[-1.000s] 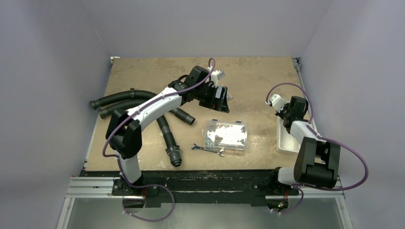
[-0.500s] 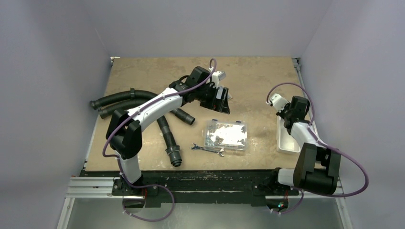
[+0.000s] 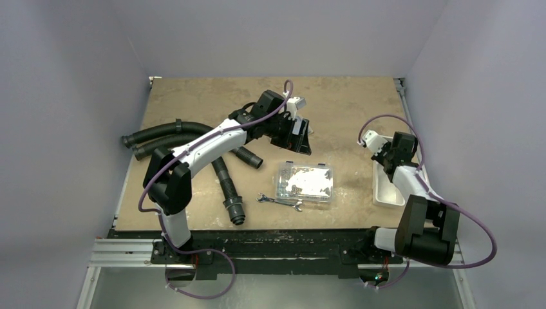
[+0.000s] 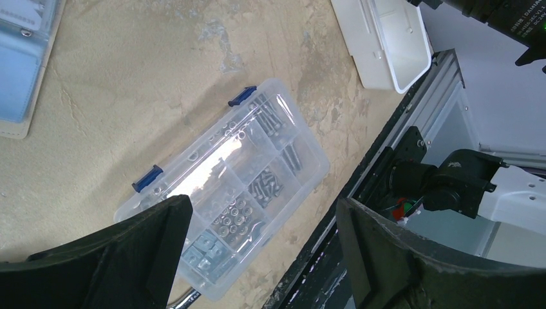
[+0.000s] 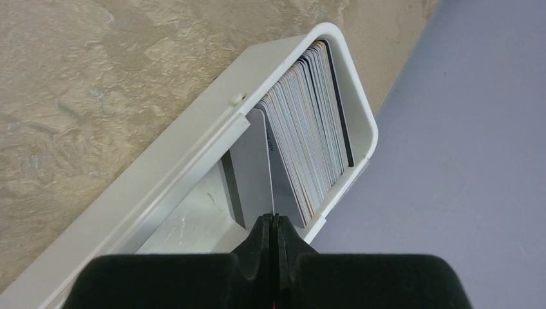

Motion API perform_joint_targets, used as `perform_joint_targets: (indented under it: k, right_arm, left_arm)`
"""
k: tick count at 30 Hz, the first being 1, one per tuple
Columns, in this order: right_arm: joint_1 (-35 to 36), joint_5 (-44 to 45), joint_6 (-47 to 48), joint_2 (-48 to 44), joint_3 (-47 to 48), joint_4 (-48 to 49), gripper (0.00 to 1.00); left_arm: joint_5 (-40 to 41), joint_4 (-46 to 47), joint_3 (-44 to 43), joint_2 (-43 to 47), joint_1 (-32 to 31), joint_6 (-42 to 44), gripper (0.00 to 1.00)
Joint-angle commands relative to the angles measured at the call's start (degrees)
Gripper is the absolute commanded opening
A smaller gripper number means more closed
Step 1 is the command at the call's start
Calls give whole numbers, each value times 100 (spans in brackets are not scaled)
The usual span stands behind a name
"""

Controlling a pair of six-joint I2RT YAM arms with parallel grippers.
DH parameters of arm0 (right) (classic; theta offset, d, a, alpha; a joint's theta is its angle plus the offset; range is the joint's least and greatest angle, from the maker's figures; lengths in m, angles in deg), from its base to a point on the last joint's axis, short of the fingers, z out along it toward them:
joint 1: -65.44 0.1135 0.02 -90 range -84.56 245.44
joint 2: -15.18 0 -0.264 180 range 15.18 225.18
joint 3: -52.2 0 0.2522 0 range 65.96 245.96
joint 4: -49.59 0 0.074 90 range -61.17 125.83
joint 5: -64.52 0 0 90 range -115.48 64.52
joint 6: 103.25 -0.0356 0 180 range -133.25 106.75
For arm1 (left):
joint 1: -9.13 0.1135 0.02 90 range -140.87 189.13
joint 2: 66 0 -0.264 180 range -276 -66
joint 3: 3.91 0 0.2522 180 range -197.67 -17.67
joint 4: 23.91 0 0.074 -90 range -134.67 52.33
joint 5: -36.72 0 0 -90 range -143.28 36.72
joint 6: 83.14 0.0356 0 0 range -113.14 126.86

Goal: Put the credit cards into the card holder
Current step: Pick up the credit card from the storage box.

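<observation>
My right gripper is shut on the edge of one credit card, which stands upright in the white tray. A stack of several more cards stands against the tray's end wall. In the top view this gripper is over the tray's far end. The card holder, light blue with a tan edge, lies open on the table at the left wrist view's top left corner. My left gripper is open and empty above the table, beside the holder; it also shows in the top view.
A clear compartment box of screws and nuts lies mid-table, with a wrench at its near side. Black corrugated hoses lie at the left. The white tray sits against the right table edge, by the side wall.
The right arm has shifted slightly, its wrist a little nearer over the tray. The left arm has hardly moved.
</observation>
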State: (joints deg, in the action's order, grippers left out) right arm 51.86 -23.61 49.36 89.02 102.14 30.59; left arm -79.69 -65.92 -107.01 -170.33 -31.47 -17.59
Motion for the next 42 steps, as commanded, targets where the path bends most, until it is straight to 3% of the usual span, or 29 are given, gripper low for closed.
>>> perform_joint_targets:
  k: [1, 19, 26, 42]
  right_arm:
    - [4, -414, -78, 24, 4, -10, 0]
    - [3, -547, -118, 376, -2, -107, 11]
    - [-3, -649, -91, 248, -105, -159, 17]
    - [9, -782, 8, -232, -485, -222, 22]
  left_arm:
    - [-109, 175, -5, 186, -29, 54, 89]
    - [-114, 170, -13, 150, -38, 56, 90]
    - [-136, 164, -11, 150, -41, 53, 89]
    - [-197, 196, 4, 150, -36, 28, 89]
